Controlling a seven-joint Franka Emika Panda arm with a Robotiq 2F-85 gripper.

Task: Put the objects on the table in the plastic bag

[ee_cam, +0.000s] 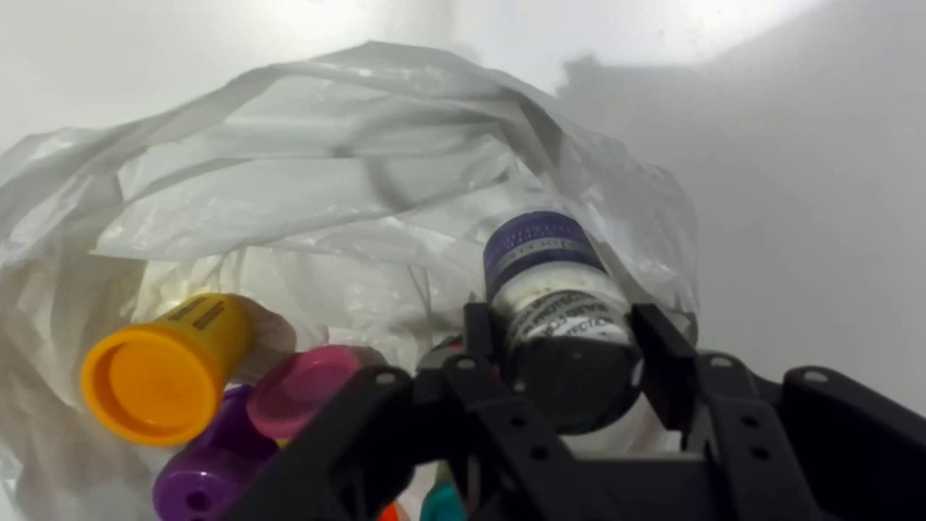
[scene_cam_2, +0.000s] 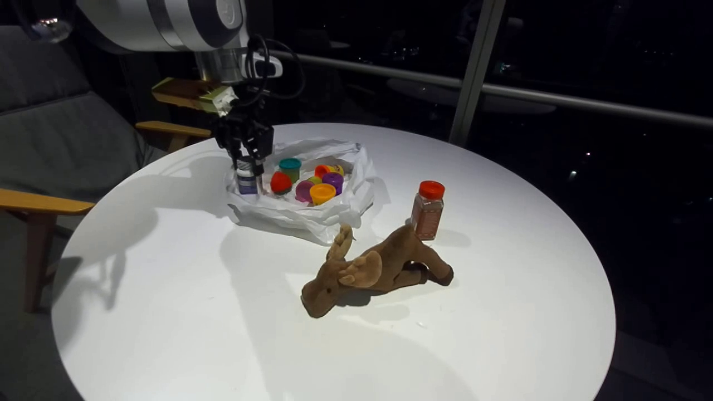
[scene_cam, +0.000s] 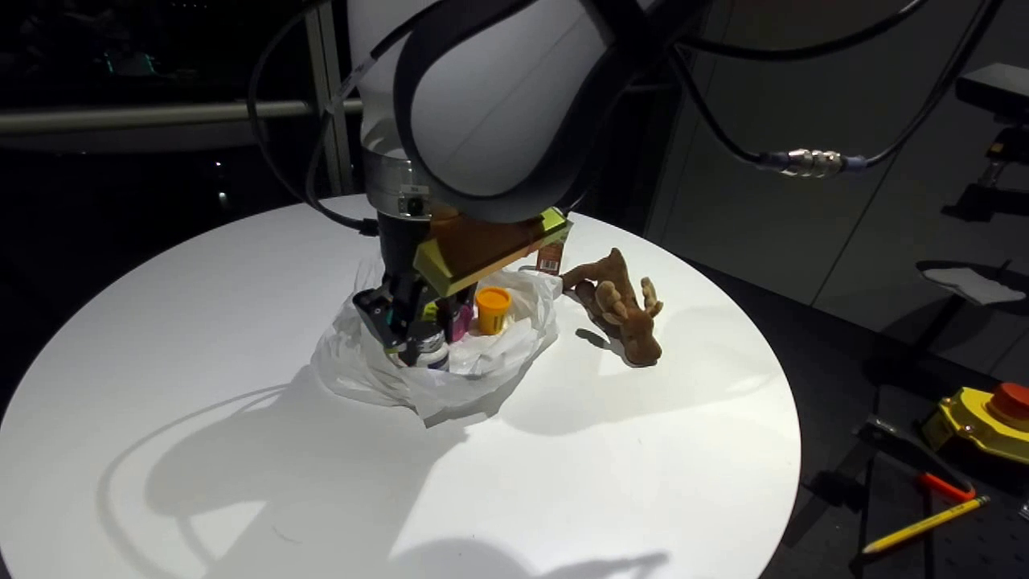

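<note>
Bottle (ee_cam: 558, 307) was clamped in your gripper (ee_cam: 566, 334), jaws partway apart, on the wrist view's right, inside the plastic bag (ee_cam: 289, 192).

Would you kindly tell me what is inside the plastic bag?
The plastic bag holds an orange tub, pink tub, teal tub, purple container, tipped-over tub, red item and, in the gripper, a bottle. A yellowish patch is too covered to identify; anything beneath these is hidden.

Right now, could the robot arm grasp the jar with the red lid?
Probably not yet: the gripper appears closed around the black-capped bottle. Above the jar, near the plush moose, the way looks free.
</note>
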